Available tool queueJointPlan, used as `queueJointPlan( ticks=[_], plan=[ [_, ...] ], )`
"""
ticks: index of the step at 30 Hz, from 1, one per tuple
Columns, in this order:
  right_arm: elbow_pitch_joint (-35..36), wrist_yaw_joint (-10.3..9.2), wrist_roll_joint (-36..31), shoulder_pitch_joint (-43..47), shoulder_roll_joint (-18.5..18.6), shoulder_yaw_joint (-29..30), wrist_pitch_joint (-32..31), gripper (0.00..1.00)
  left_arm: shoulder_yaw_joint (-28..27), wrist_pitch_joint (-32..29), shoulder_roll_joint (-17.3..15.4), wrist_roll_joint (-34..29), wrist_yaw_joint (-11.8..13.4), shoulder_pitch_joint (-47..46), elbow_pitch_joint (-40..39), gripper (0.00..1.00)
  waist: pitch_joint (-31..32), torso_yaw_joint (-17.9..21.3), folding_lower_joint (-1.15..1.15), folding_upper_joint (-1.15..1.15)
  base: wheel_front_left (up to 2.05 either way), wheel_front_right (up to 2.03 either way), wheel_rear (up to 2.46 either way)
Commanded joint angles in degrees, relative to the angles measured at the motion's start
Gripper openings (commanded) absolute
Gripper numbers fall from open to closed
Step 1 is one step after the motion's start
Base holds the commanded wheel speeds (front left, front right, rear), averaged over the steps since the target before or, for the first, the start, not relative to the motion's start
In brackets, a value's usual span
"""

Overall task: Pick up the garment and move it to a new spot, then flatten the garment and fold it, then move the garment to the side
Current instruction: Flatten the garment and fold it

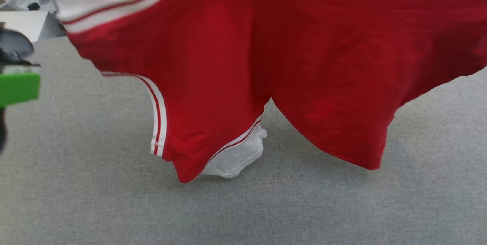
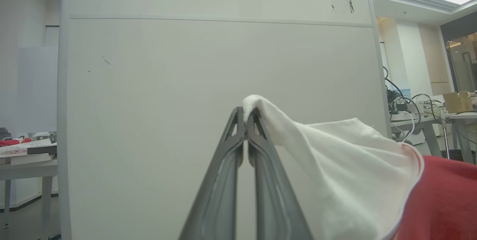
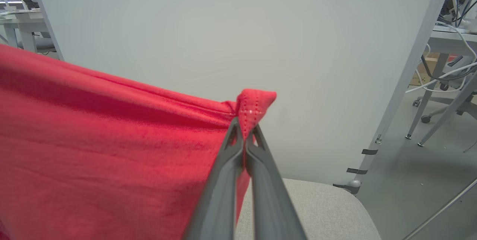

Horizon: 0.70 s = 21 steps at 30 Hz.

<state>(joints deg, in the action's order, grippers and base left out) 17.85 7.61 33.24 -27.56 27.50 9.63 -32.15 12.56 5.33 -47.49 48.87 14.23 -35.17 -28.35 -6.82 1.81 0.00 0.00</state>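
Observation:
The garment (image 1: 289,66), a red jersey with white sleeves and red-white striped trim, hangs spread in the air above the grey table (image 1: 76,199). Its lower folds and one white sleeve (image 1: 237,157) dangle just over the surface. In the left wrist view my left gripper (image 2: 245,115) is shut on a white sleeve corner (image 2: 335,165) that drapes off to the right. My right gripper (image 3: 245,128) is shut on a red hem corner (image 3: 255,106), and the cloth (image 3: 93,150) stretches away to the left. The lettering and number are hidden.
A pale partition panel (image 2: 216,65) stands behind the table. A green block (image 1: 19,87) and dark gear sit at the head view's left edge. Desks with cables (image 2: 421,113) and table legs (image 3: 432,113) stand beyond the table's rounded corner (image 3: 335,202).

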Motion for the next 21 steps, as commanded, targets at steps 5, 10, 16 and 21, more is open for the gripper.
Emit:
queueJointPlan(
  ticks=[5,10,16,21],
  plan=[
    [-3.33,-0.12,-1.81,-5.82,1.82,-0.78,2.45,0.00,-0.53,-3.16,-2.63,0.21,-2.54,-8.88,3.70,0.00,-6.23,0.16,0.00,0.00,0.00,0.00,0.00],
    [-8.11,-0.12,-2.96,-13.48,3.91,-2.61,4.54,0.00,0.92,-6.73,-4.04,0.32,-6.38,-18.13,9.88,0.00,-12.34,0.11,0.00,0.00,0.00,0.00,0.00],
    [-15.51,-0.12,-5.16,-26.35,5.79,-5.56,7.61,0.00,3.96,-9.41,-2.92,-1.60,-11.44,-32.28,18.65,0.00,-20.19,-0.39,0.00,0.00,0.00,0.00,0.00],
    [-23.82,-0.12,-8.25,-39.36,5.96,-9.14,11.15,0.00,7.12,-10.33,-0.06,-5.72,-15.23,-47.06,29.07,0.00,-25.93,-0.56,0.00,0.00,0.00,0.00,0.00]
  ],
)
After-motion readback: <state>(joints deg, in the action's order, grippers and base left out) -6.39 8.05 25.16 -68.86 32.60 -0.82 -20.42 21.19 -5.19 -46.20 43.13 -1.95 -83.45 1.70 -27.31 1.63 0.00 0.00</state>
